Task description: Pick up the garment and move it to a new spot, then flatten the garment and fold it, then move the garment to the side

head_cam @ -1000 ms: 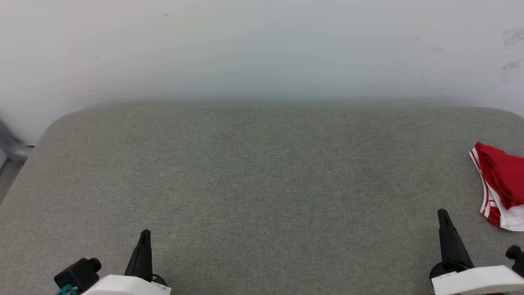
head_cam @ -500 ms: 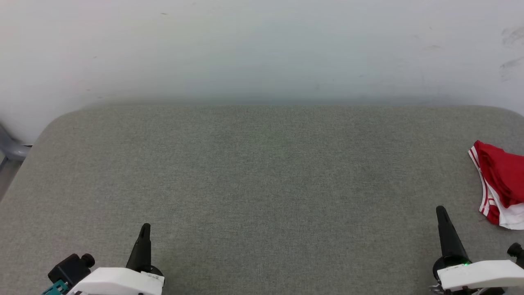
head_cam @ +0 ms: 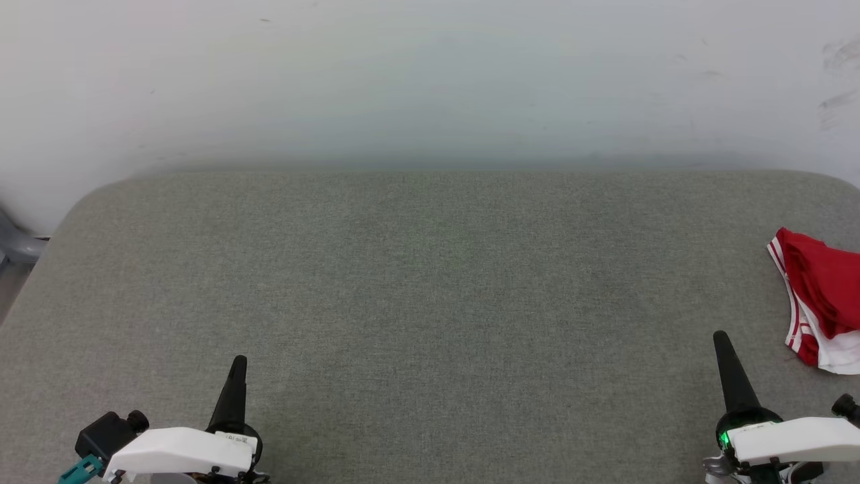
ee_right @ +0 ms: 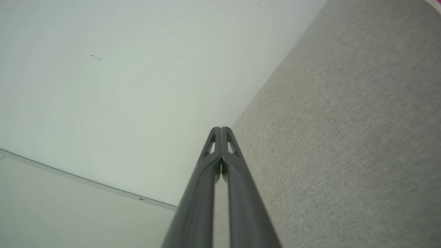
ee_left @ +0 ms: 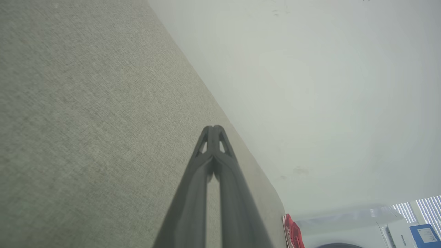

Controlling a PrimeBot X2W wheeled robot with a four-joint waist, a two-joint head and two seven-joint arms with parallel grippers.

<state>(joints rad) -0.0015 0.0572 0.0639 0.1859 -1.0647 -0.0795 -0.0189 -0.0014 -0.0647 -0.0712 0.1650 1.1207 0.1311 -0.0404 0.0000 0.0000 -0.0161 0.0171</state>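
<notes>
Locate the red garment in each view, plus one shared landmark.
Head view: garment, cropped, at the right edge of the grey surface.
Left wrist view: red sliver at the bottom edge, right of centre.
Right wrist view: maybe a pinkish corner speck, top right; unclear.
Shared landmark: the surface's far edge against the white wall.

We see a grey fabric-covered surface [head_cam: 430, 282] with rounded far corners, set against a pale wall [head_cam: 430, 81]. Dark scuff marks [head_cam: 840, 60] smudge the wall at the upper right. At the left edge a grey curved piece [head_cam: 17, 245] sits just beside the surface; we cannot tell what it is. In the left wrist view, past the surface's end, we see a white appliance [ee_left: 358, 227], a blue box-like item [ee_left: 425, 235] at its right and window blinds [ee_left: 418, 208] behind.
</notes>
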